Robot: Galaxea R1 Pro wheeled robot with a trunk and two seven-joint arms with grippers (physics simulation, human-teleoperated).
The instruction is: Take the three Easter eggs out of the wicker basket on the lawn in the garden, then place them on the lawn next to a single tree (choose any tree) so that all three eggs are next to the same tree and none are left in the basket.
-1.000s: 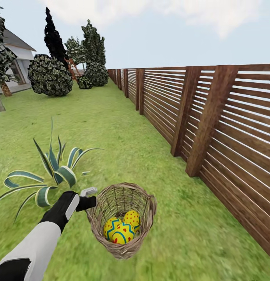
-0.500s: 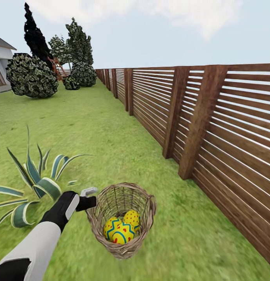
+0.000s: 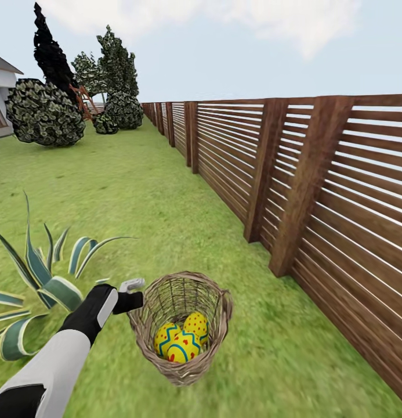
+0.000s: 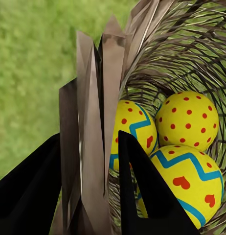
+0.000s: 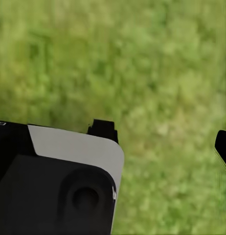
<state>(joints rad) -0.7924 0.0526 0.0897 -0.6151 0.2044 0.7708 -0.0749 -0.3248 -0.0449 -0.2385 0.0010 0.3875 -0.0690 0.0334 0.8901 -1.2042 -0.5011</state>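
Left hand (image 3: 133,294) clamped on wicker basket (image 3: 215,339) rim, wall pinched between fingers (image 4: 142,196). Three Easter eggs (image 3: 181,341) just beyond hand, all inside basket. Right hand (image 5: 162,142) spread open over lawn (image 3: 137,191). Judged step: carrying basket along fence (image 3: 317,191). Next: reach pale-trunked tree, unload eggs.

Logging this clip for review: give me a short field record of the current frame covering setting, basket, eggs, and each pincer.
setting: lawn beside a slatted wooden fence; spiky striped plant on the robot's left
wicker basket: held off the grass, tilted
eggs: three Easter eggs inside the basket, none out
left pincer: shut on the basket rim, one finger inside, one outside
right pincer: over bare grass, fingers apart, holding nothing
trees: and round bushes far off, near the house
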